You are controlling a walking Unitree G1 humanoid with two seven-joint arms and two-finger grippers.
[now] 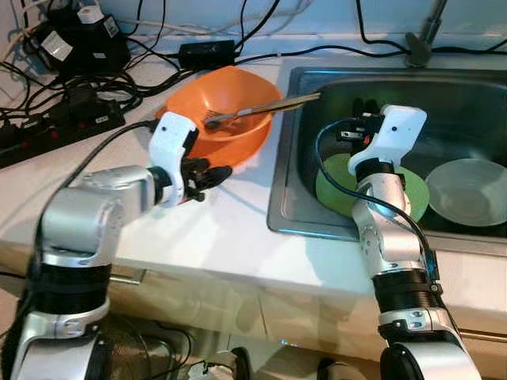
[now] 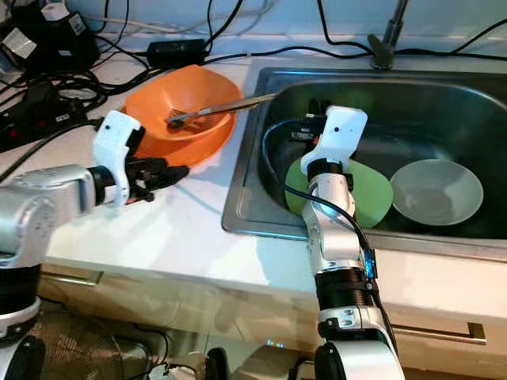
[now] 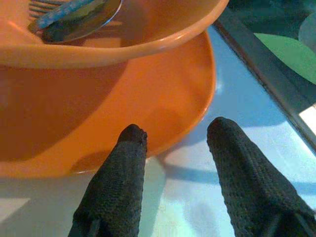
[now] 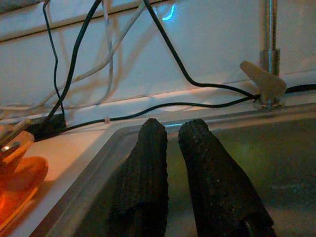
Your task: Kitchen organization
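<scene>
White counter (image 1: 238, 229) (cables behind) holds orange bowl (image 1: 226, 111) beside steel sink (image 1: 444, 103).

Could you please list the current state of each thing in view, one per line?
orange bowl: upright on an orange plate, holding cutlery.
orange plate: flat on the counter, under the bowl.
cutlery: resting in the bowl, handles over its rim toward the sink.
green plate: lying in the sink.
pale bowl: upright in the sink, empty.
left gripper: open, beside the orange plate.
right gripper: shut, empty, over the sink.

The robot's silver right arm (image 1: 380, 214) hides part of the flat green plate (image 1: 412, 194) in the steel sink (image 1: 293, 142).
</scene>
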